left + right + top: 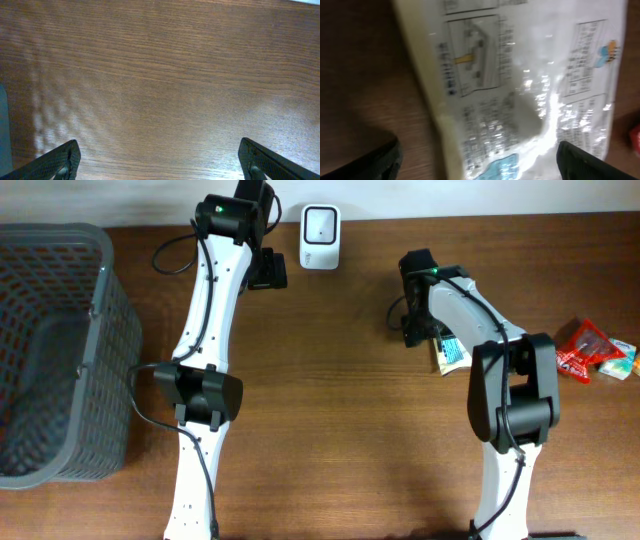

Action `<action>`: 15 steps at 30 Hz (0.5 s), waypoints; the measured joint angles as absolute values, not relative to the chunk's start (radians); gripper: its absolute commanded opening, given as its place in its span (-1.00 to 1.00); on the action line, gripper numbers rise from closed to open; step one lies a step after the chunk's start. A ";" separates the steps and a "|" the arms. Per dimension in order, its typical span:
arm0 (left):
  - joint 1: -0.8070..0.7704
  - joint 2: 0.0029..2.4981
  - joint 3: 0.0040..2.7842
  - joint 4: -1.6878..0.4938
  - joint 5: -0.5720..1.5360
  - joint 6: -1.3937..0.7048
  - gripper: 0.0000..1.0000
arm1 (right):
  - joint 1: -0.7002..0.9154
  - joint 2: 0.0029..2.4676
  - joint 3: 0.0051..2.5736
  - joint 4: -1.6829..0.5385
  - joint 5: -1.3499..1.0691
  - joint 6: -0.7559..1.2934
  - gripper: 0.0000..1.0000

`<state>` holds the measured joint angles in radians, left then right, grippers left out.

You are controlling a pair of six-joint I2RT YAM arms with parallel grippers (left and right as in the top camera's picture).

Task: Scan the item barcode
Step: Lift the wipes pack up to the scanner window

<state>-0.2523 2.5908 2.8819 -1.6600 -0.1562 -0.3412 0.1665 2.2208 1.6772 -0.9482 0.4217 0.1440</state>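
Observation:
The item, a white plastic packet (520, 90) with small print and a blue patch, lies flat on the wooden table and fills the right wrist view. In the overhead view only a corner of the packet (452, 355) shows from under the right arm. My right gripper (477, 150) hangs just over it, open, its fingers spread wide to either side; overhead it (418, 328) sits at the packet's left. I cannot make out a barcode on the blurred face. The white scanner (320, 237) stands at the back edge. My left gripper (268, 275) is beside it, open over bare wood (159, 145).
A grey mesh basket (95, 310) stands at the left edge of the table. Red and other coloured snack packets (592, 348) lie at the far right.

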 measured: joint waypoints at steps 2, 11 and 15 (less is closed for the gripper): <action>-0.252 2.591 2.882 -1.660 -0.156 -0.341 0.98 | 0.139 2.209 1.649 -0.899 0.421 0.141 0.52; -0.252 2.591 2.882 -1.661 -0.156 -0.341 0.98 | 0.080 2.202 1.743 -1.018 -0.021 0.122 -0.92; -0.252 2.591 2.882 -1.661 -0.156 -0.341 0.98 | 0.061 2.215 1.957 -1.159 -0.607 0.060 -0.92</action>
<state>-0.2523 2.5908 2.8819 -1.6608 -0.1562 -0.3408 0.0608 2.2150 1.9568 -1.1591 -0.6075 0.0597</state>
